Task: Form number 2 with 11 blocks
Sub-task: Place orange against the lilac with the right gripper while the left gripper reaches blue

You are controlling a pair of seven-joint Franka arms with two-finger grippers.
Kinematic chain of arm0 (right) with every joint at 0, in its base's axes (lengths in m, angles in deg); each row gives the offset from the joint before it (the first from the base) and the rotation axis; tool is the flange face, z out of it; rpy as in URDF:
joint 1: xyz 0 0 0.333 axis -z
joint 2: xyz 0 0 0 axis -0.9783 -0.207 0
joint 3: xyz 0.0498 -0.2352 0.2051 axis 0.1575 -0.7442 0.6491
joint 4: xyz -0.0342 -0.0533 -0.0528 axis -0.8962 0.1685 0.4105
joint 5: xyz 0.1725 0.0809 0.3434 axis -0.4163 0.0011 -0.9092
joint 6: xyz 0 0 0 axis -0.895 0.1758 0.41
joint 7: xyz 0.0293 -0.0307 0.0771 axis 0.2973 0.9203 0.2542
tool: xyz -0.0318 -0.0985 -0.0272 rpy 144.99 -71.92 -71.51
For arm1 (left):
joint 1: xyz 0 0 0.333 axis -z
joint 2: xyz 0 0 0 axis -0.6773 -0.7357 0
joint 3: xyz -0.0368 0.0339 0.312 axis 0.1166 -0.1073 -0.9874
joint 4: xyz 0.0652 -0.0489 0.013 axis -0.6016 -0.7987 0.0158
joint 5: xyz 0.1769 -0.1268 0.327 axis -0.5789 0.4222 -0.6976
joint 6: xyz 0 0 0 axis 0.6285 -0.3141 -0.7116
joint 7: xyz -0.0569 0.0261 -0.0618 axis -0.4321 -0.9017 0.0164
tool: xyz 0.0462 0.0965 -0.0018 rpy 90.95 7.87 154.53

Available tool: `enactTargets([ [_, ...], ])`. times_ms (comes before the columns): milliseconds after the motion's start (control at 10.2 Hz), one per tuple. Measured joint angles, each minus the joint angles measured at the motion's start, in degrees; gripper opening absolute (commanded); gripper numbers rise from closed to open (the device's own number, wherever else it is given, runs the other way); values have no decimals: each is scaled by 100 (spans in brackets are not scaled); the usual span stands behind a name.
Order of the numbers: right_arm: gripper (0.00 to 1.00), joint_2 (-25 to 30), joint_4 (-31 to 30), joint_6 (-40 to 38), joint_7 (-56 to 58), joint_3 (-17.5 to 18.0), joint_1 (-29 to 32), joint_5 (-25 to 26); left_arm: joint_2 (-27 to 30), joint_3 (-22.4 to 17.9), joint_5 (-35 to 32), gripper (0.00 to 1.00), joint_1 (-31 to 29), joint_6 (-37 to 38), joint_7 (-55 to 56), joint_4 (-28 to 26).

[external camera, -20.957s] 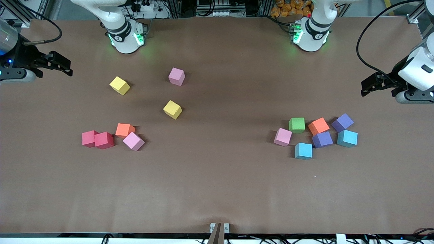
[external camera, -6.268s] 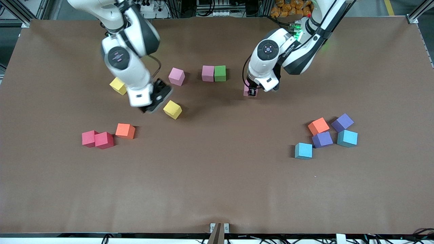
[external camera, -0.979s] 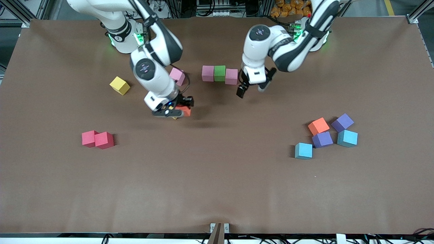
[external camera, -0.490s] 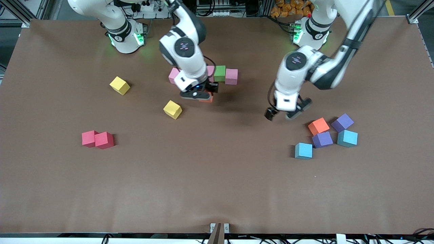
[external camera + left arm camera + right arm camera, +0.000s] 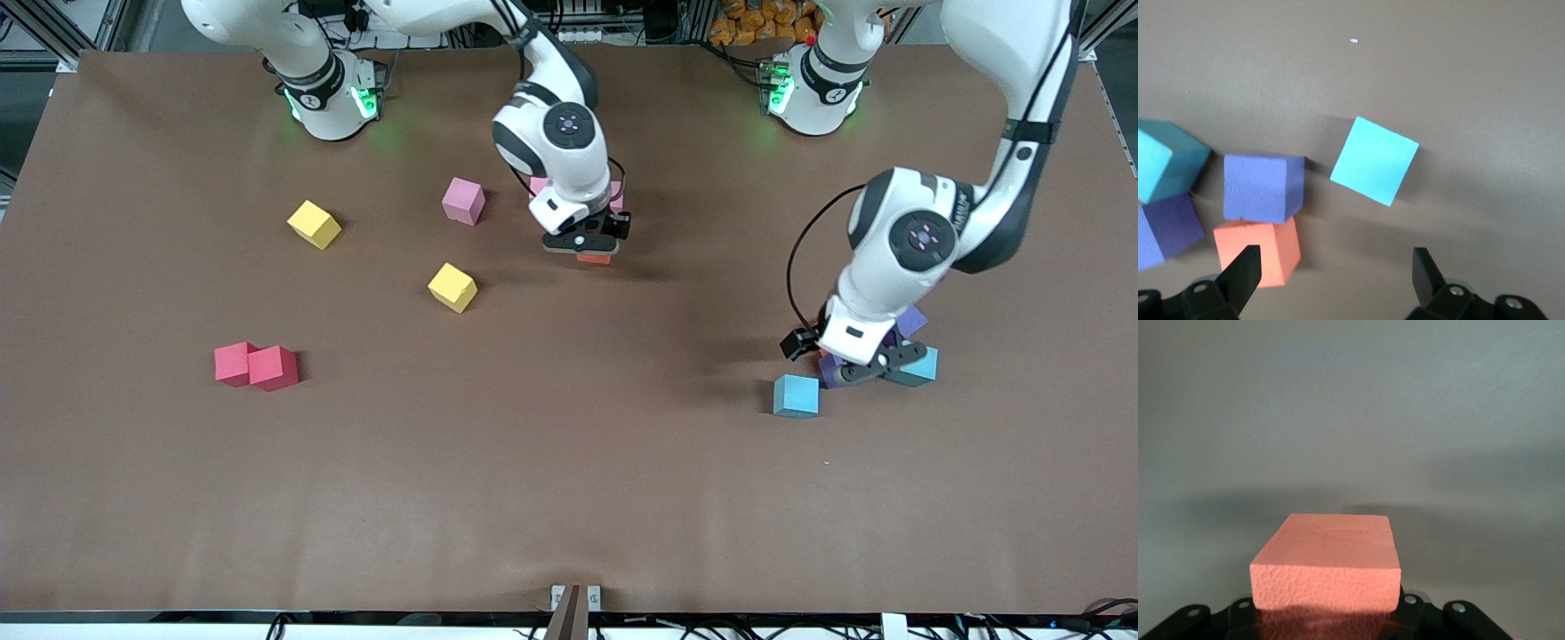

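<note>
My right gripper (image 5: 591, 244) is shut on an orange block (image 5: 594, 258) (image 5: 1328, 570), low over the table just nearer the front camera than the row of blocks. My right hand covers most of that row; only pink edges (image 5: 615, 196) show. My left gripper (image 5: 845, 356) (image 5: 1335, 273) hangs open over the cluster at the left arm's end. There I see a second orange block (image 5: 1258, 252) by one fingertip (image 5: 1245, 267), a purple block (image 5: 1263, 187) and a light blue block (image 5: 1375, 160) (image 5: 796, 396). Bare table lies between the fingers.
Loose on the table are a pink block (image 5: 463, 200), two yellow blocks (image 5: 314, 224) (image 5: 452, 287) and two red blocks (image 5: 234, 364) (image 5: 273, 368) toward the right arm's end. Another purple block (image 5: 911, 320) and another light blue one (image 5: 920, 369) sit in the cluster.
My right gripper has carried the orange block along the row toward the left arm's end. My left gripper has swung, still open, from bare table to over the cluster.
</note>
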Motion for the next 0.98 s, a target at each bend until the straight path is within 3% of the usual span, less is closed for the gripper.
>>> enactTargets([
  [392,23,-244,50,175,40,-37,-96,5,-919,-634,63,100,345,131,-1298,880],
  [686,23,-284,-28,53,56,-5,-187,6,-1255,-744,495,100,698,703,-1393,1529],
  [979,22,-307,-82,53,46,129,-224,6,-1487,-822,507,100,772,809,-2158,1680],
])
